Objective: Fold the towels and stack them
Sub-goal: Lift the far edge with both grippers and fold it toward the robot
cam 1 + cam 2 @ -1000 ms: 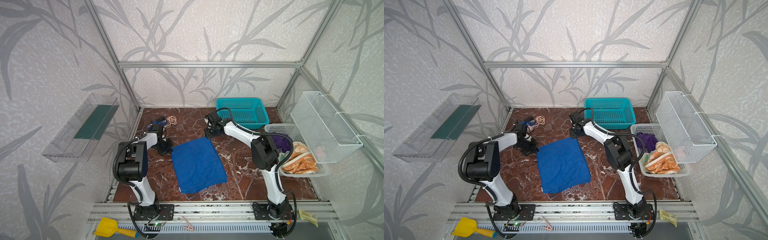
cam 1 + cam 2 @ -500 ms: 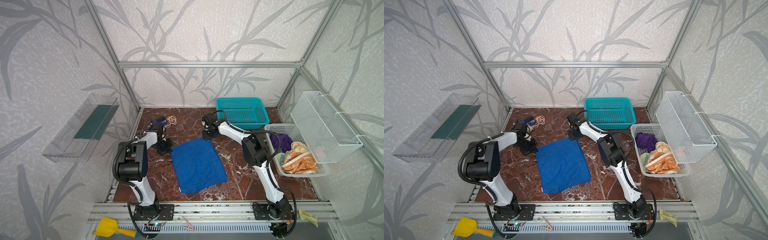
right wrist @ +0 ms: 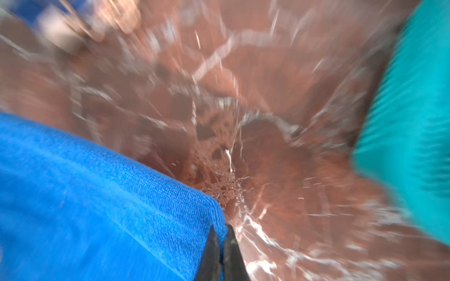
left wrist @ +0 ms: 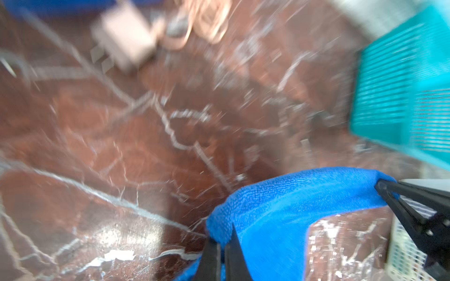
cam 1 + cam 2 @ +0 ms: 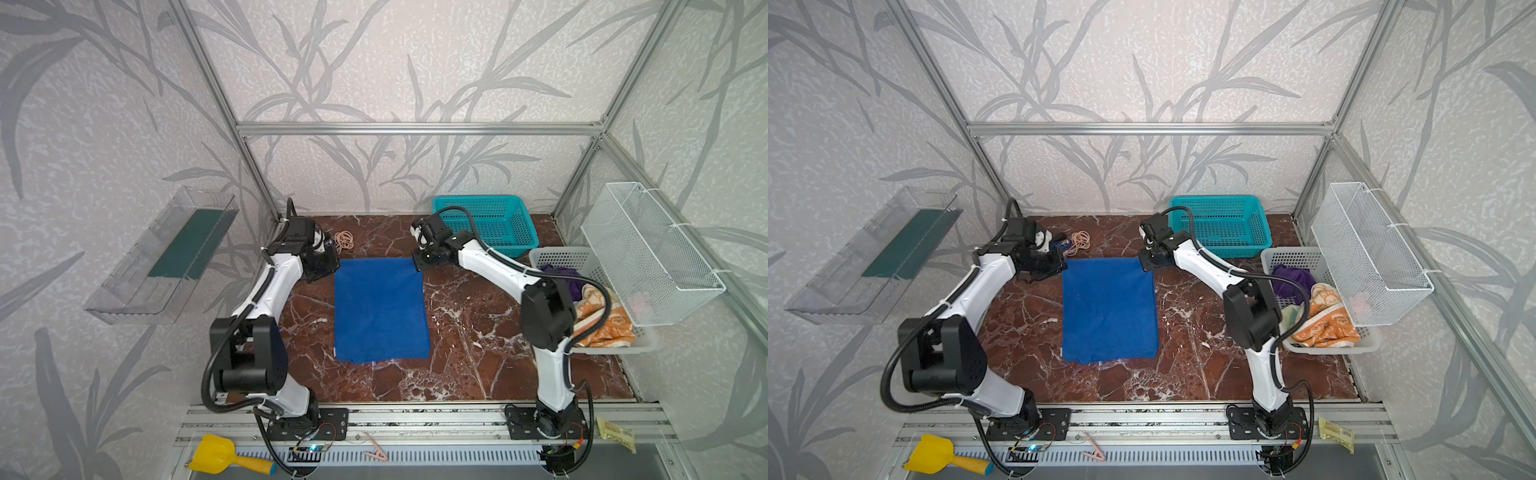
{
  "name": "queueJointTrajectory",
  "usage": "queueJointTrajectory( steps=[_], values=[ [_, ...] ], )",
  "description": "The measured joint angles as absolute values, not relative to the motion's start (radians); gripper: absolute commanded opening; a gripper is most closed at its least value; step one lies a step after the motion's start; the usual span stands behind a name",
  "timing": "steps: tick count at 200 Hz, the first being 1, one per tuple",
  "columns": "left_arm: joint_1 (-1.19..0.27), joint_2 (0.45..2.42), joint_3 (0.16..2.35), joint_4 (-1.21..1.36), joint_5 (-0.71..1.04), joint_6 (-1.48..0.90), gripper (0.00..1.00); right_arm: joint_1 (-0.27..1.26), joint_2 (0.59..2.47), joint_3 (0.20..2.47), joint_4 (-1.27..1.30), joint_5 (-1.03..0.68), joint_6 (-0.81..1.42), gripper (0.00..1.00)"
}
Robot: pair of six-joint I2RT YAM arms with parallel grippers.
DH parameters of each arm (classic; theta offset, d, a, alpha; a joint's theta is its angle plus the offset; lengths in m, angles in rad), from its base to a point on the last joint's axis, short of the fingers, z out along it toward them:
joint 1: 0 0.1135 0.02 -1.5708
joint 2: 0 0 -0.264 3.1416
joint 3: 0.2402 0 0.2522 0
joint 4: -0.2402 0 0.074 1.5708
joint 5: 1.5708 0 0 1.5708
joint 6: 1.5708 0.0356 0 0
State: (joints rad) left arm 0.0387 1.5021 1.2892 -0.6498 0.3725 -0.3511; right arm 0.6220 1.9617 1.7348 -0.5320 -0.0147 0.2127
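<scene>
Pinching the far corners of the blue towel (image 5: 380, 307), both of my claws are clamped together on cloth. My left claw (image 4: 222, 239) bites the corner at the towel's upper left in both top views, and my right claw (image 3: 220, 233) bites the corner at its upper right. The wrist views are blurred, yet terry pile shows bunched between each pair of tips.

I judge this cloth soft, light and limp. It will sag between the two holds and drag on the desk (image 5: 478, 332), so the corners are the right places to grip, and they should travel together.

From my claws the towel runs flat toward the lower middle of the frame. The purple towel (image 5: 1293, 272) and the orange towel (image 5: 1325, 328) lie heaped in the white basket (image 5: 1291, 253) at the right.
</scene>
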Motion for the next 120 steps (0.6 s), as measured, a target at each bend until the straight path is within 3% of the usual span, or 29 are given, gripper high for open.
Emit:
queueJointTrajectory(
  steps=[52,120],
  values=[
    [0.009,1.201,1.310,-0.538,0.410,-0.328,0.00,0.678,1.483,1.631,-0.398,0.090,0.155,0.00],
    [-0.076,1.005,1.379,-0.533,0.435,-0.310,0.00,0.789,1.242,1.554,-0.449,0.223,0.085,0.00]
  ],
)
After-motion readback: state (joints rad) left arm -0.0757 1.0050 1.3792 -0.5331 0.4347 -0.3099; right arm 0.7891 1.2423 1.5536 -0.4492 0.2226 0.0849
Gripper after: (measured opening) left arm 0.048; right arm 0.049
